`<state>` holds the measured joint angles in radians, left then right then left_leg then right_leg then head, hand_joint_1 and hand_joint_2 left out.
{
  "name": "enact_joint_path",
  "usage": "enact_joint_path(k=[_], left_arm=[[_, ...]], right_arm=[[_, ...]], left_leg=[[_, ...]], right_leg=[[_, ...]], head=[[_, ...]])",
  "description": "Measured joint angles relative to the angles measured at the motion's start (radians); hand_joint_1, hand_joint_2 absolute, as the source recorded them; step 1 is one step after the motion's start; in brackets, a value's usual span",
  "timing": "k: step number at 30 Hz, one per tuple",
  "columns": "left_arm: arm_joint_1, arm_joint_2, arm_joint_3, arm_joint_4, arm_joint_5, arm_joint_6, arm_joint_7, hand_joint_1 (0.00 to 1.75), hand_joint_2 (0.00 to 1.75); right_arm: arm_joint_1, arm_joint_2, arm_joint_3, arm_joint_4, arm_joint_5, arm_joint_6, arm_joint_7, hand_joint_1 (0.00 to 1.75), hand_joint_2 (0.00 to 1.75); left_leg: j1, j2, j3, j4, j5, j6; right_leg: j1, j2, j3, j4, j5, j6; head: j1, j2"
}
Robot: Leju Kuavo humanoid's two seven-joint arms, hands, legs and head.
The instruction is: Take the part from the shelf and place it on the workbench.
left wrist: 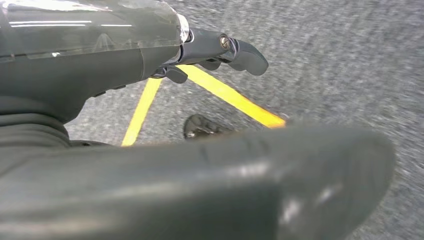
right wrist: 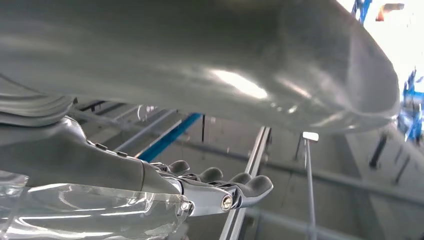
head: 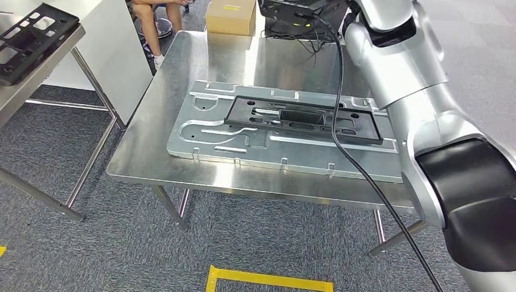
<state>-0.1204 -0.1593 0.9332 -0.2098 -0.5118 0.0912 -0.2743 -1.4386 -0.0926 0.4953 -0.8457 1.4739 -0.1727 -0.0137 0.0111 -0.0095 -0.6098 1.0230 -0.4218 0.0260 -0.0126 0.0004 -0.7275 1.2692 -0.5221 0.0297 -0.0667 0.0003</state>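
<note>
The black part lies flat on the big grey metal plate, and that plate sits on the steel counter, running nearly the counter's whole width. The plate's near long edge stops just short of the counter's front lip; on the left a bare strip of steel shows, and behind the plate there's open steel up to a cardboard box at the far edge. A black cable hangs in the air, passing in front of part and plate in the view. The right arm reaches up over the counter's right end. In its wrist view, the right hand has its fingers lightly curled, apart from the thumb, holding nothing. The left hand hangs over grey carpet crossed by yellow floor tape, fingers loosely bent and empty. Off to the left, another black part rests on a second counter, carpet gap between the two.
</note>
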Motion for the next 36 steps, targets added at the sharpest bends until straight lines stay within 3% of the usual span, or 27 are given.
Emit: enact_joint_path(k=[2,4,8,10,12,14,15,16,17,19,21,25,27,29,30,31,32,34,36], left_arm=[[0.001,-0.002,0.002,0.000,-0.005,0.004,0.007,0.00,0.00],[0.002,-0.004,0.003,0.000,-0.008,0.005,0.009,0.00,0.00],[0.003,-0.005,0.003,0.000,-0.010,0.006,0.010,0.00,0.00],[0.005,-0.004,0.004,0.000,-0.011,0.009,0.010,0.00,0.00],[0.008,-0.004,0.005,0.000,-0.012,0.008,0.013,0.00,0.00],[0.009,-0.003,0.005,0.000,-0.012,0.006,0.016,0.00,0.00],[0.010,-0.003,0.005,0.000,-0.012,0.005,0.018,0.00,0.00],[0.010,-0.002,0.006,0.000,-0.012,0.005,0.019,0.00,0.00],[0.011,-0.002,0.006,0.000,-0.012,0.004,0.019,0.00,0.00],[0.011,-0.001,0.006,0.000,-0.012,0.004,0.020,0.00,0.00],[0.010,0.000,0.006,0.000,-0.012,0.003,0.020,0.00,0.00],[0.010,0.000,0.006,0.000,-0.011,0.003,0.020,0.00,0.00],[0.009,-0.001,0.006,0.000,-0.011,0.003,0.020,0.00,0.00],[0.009,-0.001,0.007,0.000,-0.012,0.003,0.020,0.00,0.00],[0.010,-0.001,0.007,0.000,-0.012,0.003,0.020,0.00,0.00],[0.010,-0.001,0.007,0.000,-0.012,0.004,0.020,0.00,0.00],[0.009,-0.001,0.007,0.000,-0.012,0.004,0.021,0.00,0.00],[0.009,-0.001,0.007,0.000,-0.012,0.004,0.021,0.00,0.00],[0.008,-0.001,0.007,0.000,-0.011,0.004,0.021,0.00,0.00]], right_arm=[[-0.007,-0.035,-0.004,-0.057,-0.029,-0.005,-0.006,0.00,0.00],[-0.010,-0.060,-0.006,-0.091,-0.048,-0.009,-0.008,0.00,0.00],[-0.010,-0.078,-0.007,-0.114,-0.060,-0.013,-0.008,0.00,0.00],[0.006,-0.116,-0.009,-0.163,-0.078,-0.021,-0.005,0.00,0.00],[0.033,-0.163,-0.014,-0.225,-0.094,-0.032,0.003,0.00,0.00],[0.061,-0.196,-0.017,-0.267,-0.101,-0.037,0.008,0.00,0.00],[0.075,-0.209,-0.019,-0.280,-0.104,-0.039,0.010,0.00,0.00],[0.088,-0.222,-0.021,-0.292,-0.107,-0.041,0.011,0.00,0.00],[0.100,-0.235,-0.025,-0.304,-0.111,-0.043,0.012,0.00,0.00],[0.114,-0.259,-0.033,-0.326,-0.118,-0.048,0.013,0.00,0.00],[0.122,-0.284,-0.043,-0.345,-0.124,-0.053,0.014,0.00,0.00],[0.148,-0.326,-0.061,-0.375,-0.142,-0.066,0.014,0.00,0.00],[0.162,-0.350,-0.076,-0.388,-0.151,-0.072,0.013,0.00,0.00],[0.178,-0.367,-0.088,-0.399,-0.156,-0.078,0.012,0.00,0.00],[0.190,-0.373,-0.092,-0.404,-0.157,-0.079,0.012,0.00,0.00],[0.202,-0.378,-0.095,-0.408,-0.157,-0.079,0.012,0.00,0.00],[0.211,-0.383,-0.099,-0.413,-0.157,-0.079,0.011,0.00,0.00],[0.221,-0.390,-0.108,-0.424,-0.157,-0.079,0.011,0.00,0.00],[0.223,-0.397,-0.117,-0.434,-0.158,-0.079,0.012,0.00,0.00]], left_leg=[[-0.003,-0.004,0.004,0.000,-0.002,-0.002],[-0.005,-0.007,0.004,0.000,-0.004,-0.004],[-0.007,-0.008,0.002,0.001,-0.004,-0.009],[-0.006,-0.007,-0.003,0.010,-0.014,-0.019],[-0.005,-0.002,-0.035,0.089,-0.067,-0.031],[-0.003,0.002,-0.091,0.228,-0.134,-0.039],[-0.002,0.002,-0.109,0.274,-0.148,-0.041],[-0.001,0.003,-0.110,0.282,-0.143,-0.042],[-0.001,0.003,-0.090,0.246,-0.119,-0.042],[0.000,0.003,-0.018,0.108,-0.058,-0.038],[-0.003,0.003,0.028,0.015,-0.030,-0.029],[-0.005,0.003,0.031,-0.008,-0.017,-0.002],[-0.002,0.004,0.027,-0.015,-0.007,0.012],[-0.003,0.004,0.019,-0.015,-0.001,0.015],[-0.004,0.004,0.015,-0.013,0.001,0.015],[-0.004,0.005,0.012,-0.012,0.002,0.015],[-0.004,0.005,0.008,-0.009,0.003,0.014],[-0.005,0.005,0.005,-0.005,0.005,0.012],[-0.009,0.004,0.000,-0.003,0.008,0.005]], right_leg=[[0.005,0.000,0.067,-0.145,0.074,-0.012],[0.010,0.001,0.106,-0.226,0.100,-0.020],[0.013,0.000,0.111,-0.242,0.097,-0.022],[0.011,-0.002,0.114,-0.256,0.101,-0.027],[0.004,-0.004,0.119,-0.269,0.108,-0.037],[0.000,-0.006,0.121,-0.274,0.112,-0.041],[0.001,-0.006,0.121,-0.273,0.112,-0.041],[0.001,-0.006,0.121,-0.272,0.112,-0.041],[0.001,-0.006,0.120,-0.269,0.112,-0.040],[0.001,-0.006,0.119,-0.263,0.110,-0.036],[0.005,-0.005,0.114,-0.257,0.110,-0.026],[0.003,-0.003,0.106,-0.251,0.108,-0.002],[-0.001,-0.002,0.079,-0.186,0.059,0.009],[-0.002,-0.002,0.023,-0.052,-0.013,0.017],[-0.002,-0.002,-0.001,0.007,-0.036,0.019],[-0.002,-0.002,-0.008,0.031,-0.039,0.019],[-0.002,-0.002,0.008,0.011,-0.022,0.018],[-0.001,-0.002,0.085,-0.124,0.036,0.011],[0.004,-0.002,0.143,-0.234,0.068,0.002]], head=[[0.000,0.000],[0.000,0.000],[0.000,0.000],[0.000,0.000],[0.000,0.000],[0.000,0.000],[0.000,0.000],[0.000,0.000],[0.000,0.000],[0.000,0.000],[0.000,0.000],[0.000,0.000],[0.000,0.000],[0.000,0.000],[0.000,0.000],[0.000,0.000],[0.000,0.000],[0.000,0.000],[0.000,0.000]])
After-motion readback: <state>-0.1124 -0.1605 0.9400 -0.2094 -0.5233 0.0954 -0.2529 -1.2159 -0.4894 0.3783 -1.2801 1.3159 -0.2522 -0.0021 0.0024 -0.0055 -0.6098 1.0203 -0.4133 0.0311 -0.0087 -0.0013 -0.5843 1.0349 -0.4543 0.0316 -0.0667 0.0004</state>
